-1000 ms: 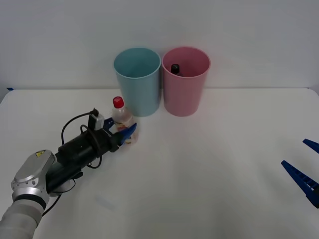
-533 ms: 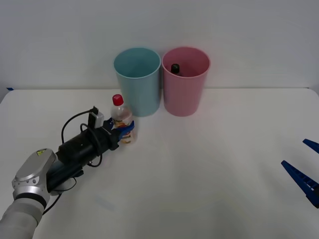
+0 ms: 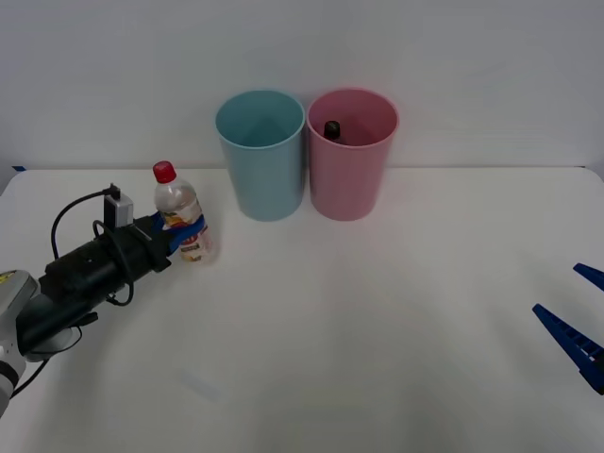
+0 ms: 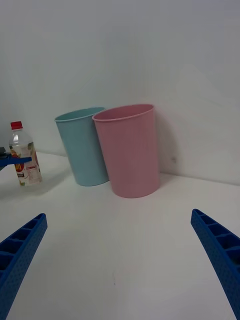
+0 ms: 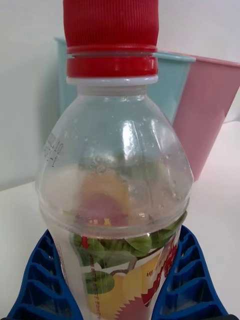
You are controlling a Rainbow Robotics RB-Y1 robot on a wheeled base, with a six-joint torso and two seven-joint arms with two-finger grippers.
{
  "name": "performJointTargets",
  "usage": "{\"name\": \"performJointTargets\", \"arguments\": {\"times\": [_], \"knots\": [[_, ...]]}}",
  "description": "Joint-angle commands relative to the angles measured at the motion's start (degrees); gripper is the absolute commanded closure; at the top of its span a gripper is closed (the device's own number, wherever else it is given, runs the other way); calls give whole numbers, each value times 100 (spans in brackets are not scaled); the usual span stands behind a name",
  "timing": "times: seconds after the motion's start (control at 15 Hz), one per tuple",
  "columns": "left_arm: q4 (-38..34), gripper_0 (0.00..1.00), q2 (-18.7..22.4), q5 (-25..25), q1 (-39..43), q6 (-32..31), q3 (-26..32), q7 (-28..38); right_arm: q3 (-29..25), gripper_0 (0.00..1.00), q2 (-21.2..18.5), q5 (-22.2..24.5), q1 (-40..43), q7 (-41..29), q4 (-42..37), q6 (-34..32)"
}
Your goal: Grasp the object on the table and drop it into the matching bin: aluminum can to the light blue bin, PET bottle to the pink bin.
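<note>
On the desk's (image 3: 396,311) left side: left hand (image 3: 186,238) clamped around the upright PET bottle (image 3: 182,224). Right hand (image 4: 120,260) idle, wide apart, far right. Step: carrying. Next, likely: lift over the pink bin (image 3: 351,156), past the light blue bin (image 3: 261,156), release.

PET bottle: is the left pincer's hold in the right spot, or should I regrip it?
Keep it. The left pincer is shut on the PET bottle across its labelled lower body, coming in level from the robot's side. The bottle is upright, and its round body is widest there, unlike the narrow capped neck.
</note>
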Motion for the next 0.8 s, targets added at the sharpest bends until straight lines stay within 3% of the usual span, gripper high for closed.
{"name": "performJointTargets", "arguments": {"times": [0.07, 0.47, 0.8], "knots": [[-110, 100, 347, 327, 29, -85, 0, 149, 0, 0, 0, 0, 0, 0, 0, 0], [-945, 100, 865, 871, 46, -85, 88, 1168, 0, 0, 0, 0, 0, 0, 0, 0], [-1833, 100, 874, 564, 46, -32, 528, 2188, 0, 0, 0, 0, 0, 0, 0, 0]]}}
